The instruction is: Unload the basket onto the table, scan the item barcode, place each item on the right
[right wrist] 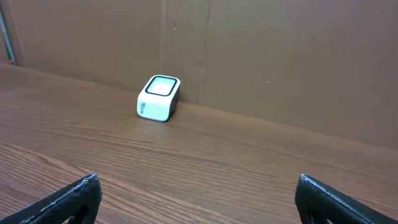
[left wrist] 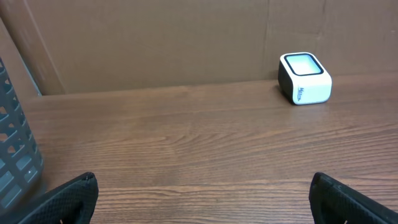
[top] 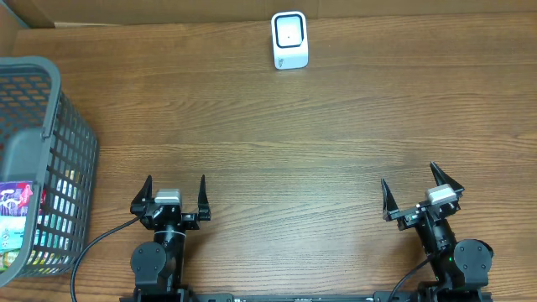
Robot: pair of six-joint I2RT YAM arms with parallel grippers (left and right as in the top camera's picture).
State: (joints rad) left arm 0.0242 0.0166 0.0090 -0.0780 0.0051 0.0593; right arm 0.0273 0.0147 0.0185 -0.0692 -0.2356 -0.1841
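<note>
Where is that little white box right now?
In the overhead view the white box stands at the far edge of the table, about midway across, by the cardboard wall, well apart from the grey basket on the left.

**Overhead view, lower edge.** Two matching arms, black almost throughout. The left gripper (top: pixel 175 186) and the right gripper (top: pixel 409 174) each carry two slim black fingers (top: pixel 148 193) that taper to sharp points. Behind each pair sits a small pale block: the left grey block (top: pixel 168 198) and the right grey block (top: pixel 442 195). Below these lie rounded black housings, the left joint housing (top: pixel 151 262) and the right joint housing (top: pixel 472 256). A thin left cable (top: pixel 94 245), black, curves toward the lower left of the frame. A right cable (top: pixel 409 275), also black, runs at lower right.

**Wrist views, lower corners.** The fingertips (left wrist: pixel 68 200) (right wrist: pixel 65 200) appear as matte black wedges with a finely pebbled surface.
</note>
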